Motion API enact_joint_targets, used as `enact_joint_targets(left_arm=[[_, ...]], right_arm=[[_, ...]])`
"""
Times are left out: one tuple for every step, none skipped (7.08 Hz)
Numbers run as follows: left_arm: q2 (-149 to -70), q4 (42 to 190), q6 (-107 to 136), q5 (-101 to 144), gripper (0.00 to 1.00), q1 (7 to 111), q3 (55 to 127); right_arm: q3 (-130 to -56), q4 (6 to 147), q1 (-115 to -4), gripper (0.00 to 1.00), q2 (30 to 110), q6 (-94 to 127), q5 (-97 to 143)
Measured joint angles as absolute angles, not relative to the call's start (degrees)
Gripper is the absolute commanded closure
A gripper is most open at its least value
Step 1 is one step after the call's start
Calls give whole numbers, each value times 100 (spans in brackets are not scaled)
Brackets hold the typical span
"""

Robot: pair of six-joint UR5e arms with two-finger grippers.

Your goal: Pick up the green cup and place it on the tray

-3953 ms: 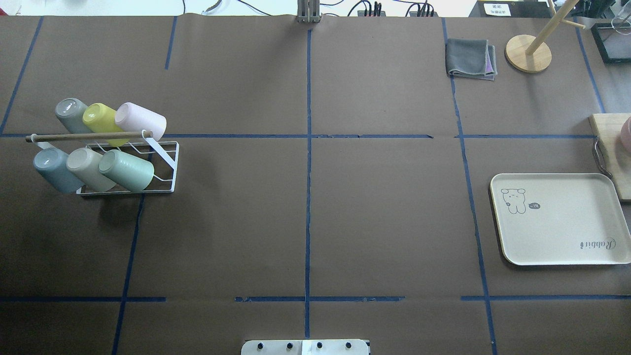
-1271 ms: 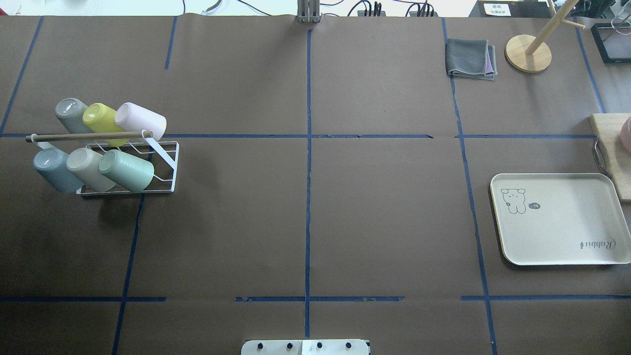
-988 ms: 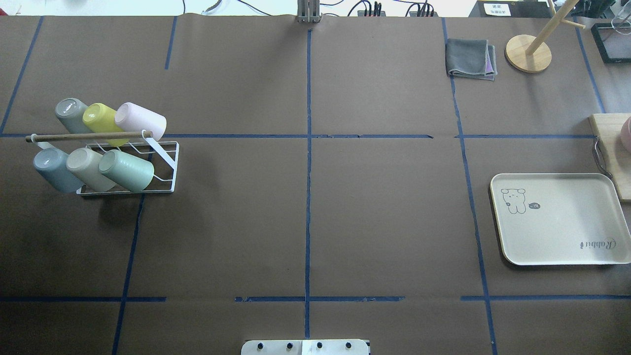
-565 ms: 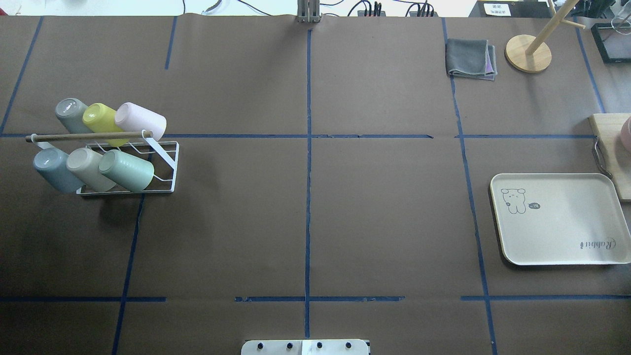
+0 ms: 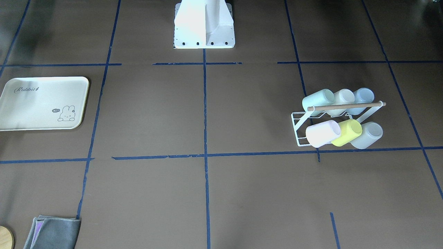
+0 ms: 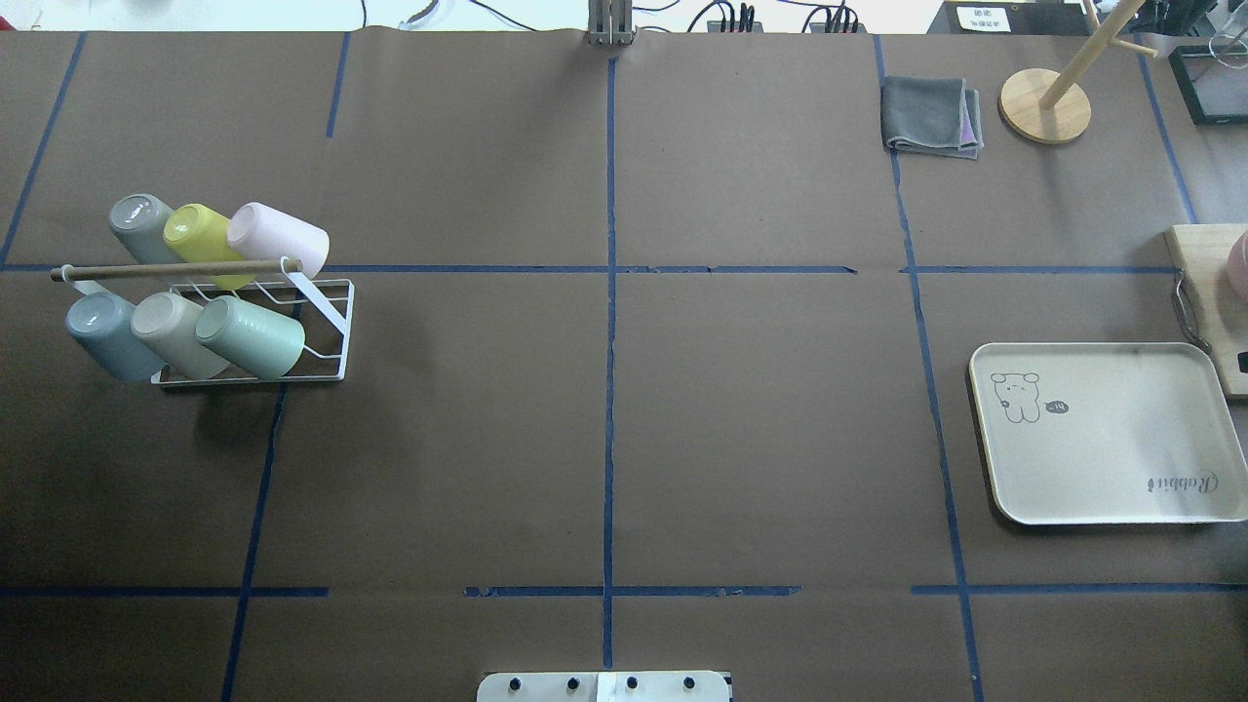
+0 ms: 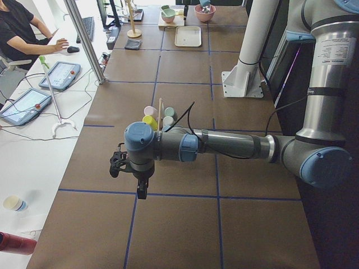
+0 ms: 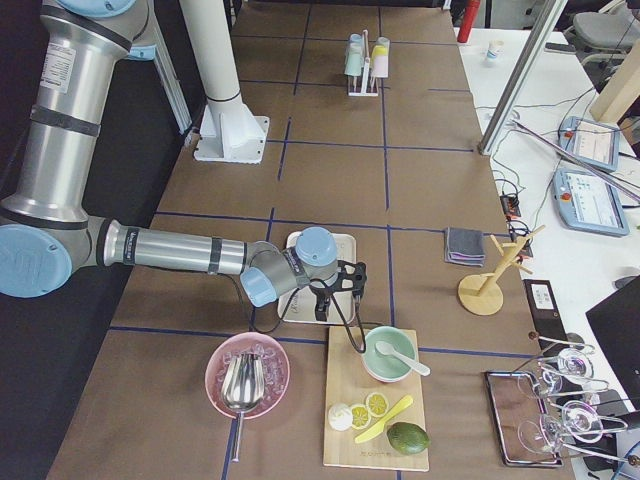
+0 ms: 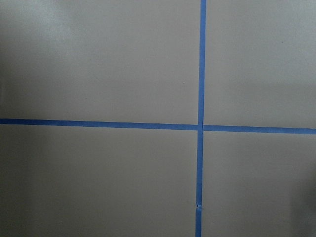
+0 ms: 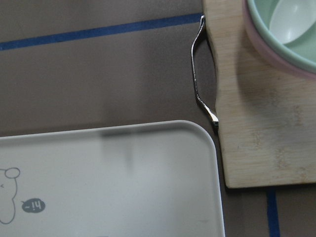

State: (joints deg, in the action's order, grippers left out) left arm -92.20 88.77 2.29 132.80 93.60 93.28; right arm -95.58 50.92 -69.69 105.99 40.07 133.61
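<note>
Resting on the white wire rack, the green cup lies tilted with its base upward. It is in the rack's row nearer the robot, at the end that faces the tray. Its side touches the beige cup, and a blue-grey cup fills that row's other end. The rack's farther row holds a grey cup, a yellow cup and a pink cup. A wooden rod crosses the top of the rack between the two rows.

The front-facing view shows the green cup in the same slot of the rack.

The tray lies flat, well apart from the rack, toward the robot's right, and nothing is on it. A folded grey cloth also lies well apart from the rack, on that same side.

The left gripper hangs above the table beyond the rack's outer end, on the side away from the tray, and touches none of the cups. Its jaws stand wide open. Its wrist camera shows only crossed blue tape on the brown table.

The right gripper hangs well apart from the rack, and its jaws are wide open too. Its wrist camera shows a corner of the tray beside a wooden board.
</note>
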Motion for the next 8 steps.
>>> enact_joint_targets(left_arm=[[-9220,8879,228,13280,0,9360,9334],[-9220,8883,229,13280,0,9360,9339],[-9220,8883,229,13280,0,9360,9341],[-9220,8882,228,13280,0,9360,9342],[-9220,8884,228,13280,0,9360,9342],[-9220,8885,229,13280,0,9360,9342],[-9220,8885,229,13280,0,9360,9343],[-9220,8886,229,13280,0,9358,9342]], right_arm=[[-9357,4672,-6717,0,10635,4319,13237],[-9083,4221,-6501,0,10651,4534,13087],[-8864,3871,-6294,0,10657,4692,12922],[-8755,3715,-6120,2,10655,4781,12797],[-8677,3660,-6019,8,10646,4814,12745],[-8604,3634,-5970,12,10637,4822,12735],[-8536,3613,-5950,18,10631,4822,12746],[-8490,3599,-5948,23,10628,4819,12756]])
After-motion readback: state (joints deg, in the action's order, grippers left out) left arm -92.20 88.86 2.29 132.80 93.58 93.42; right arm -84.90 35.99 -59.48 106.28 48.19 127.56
